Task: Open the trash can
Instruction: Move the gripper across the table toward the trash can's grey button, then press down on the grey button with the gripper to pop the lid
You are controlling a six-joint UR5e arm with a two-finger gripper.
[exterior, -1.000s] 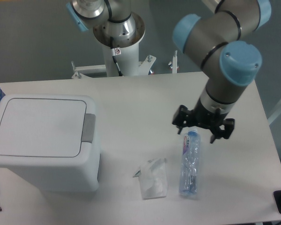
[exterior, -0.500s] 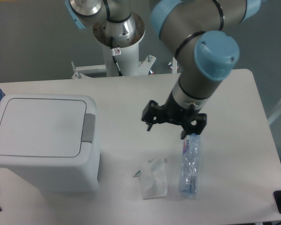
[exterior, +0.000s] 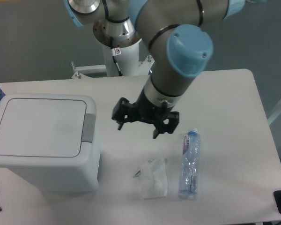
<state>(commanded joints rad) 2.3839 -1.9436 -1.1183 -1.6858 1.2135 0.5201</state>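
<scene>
The pincer (exterior: 136,125) has swept leftward across the frame: a second ago it hung over the cap end of the bottle (exterior: 188,163) at right of centre, and now it sits at mid-frame, well clear of the bottle and closing on the bin (exterior: 44,140). Its fingers are spread wide and hold nothing. The bin stands at the left of the frame on the worktop (exterior: 225,93), unmoved, its lid (exterior: 40,126) flat and shut, the grey latch (exterior: 88,127) on the lid's right edge facing the oncoming pincer. Between them is bare worktop; the crumpled bag (exterior: 153,177) lies lower, out of the path. So the arm appears to be in its approach, and the opening itself has not begun. The next need is likely to bring a fingertip over the latch and press.
</scene>
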